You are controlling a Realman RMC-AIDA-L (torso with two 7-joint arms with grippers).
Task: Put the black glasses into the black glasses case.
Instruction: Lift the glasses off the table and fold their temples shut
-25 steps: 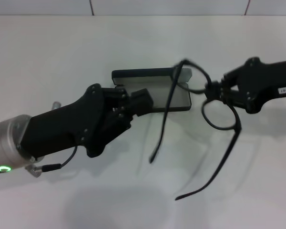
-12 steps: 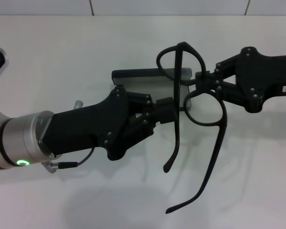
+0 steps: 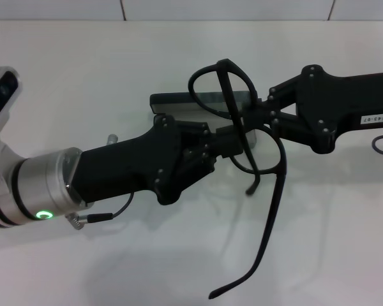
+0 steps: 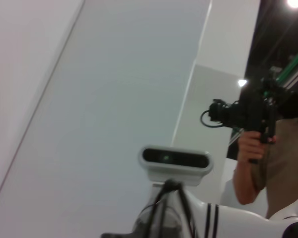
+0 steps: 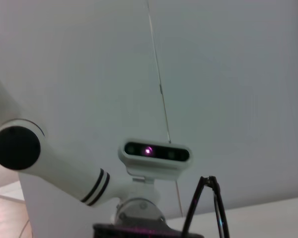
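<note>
The right claw [image 3: 263, 115], clenched on the bridge of the black glasses [image 3: 242, 137], holds them just above the black glasses case [image 3: 179, 101], temples trailing away from it toward the robot, while the left claw [image 3: 233, 141] meets the frame, its grip hidden.

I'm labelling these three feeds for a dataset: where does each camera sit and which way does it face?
Head view: looks down on the table; left gripper and right gripper meet at the black glasses above the black glasses case.
Left wrist view: faces up at the robot's head camera and a person filming.
Right wrist view: faces up at the head camera; shares the glasses with the head view.
</note>
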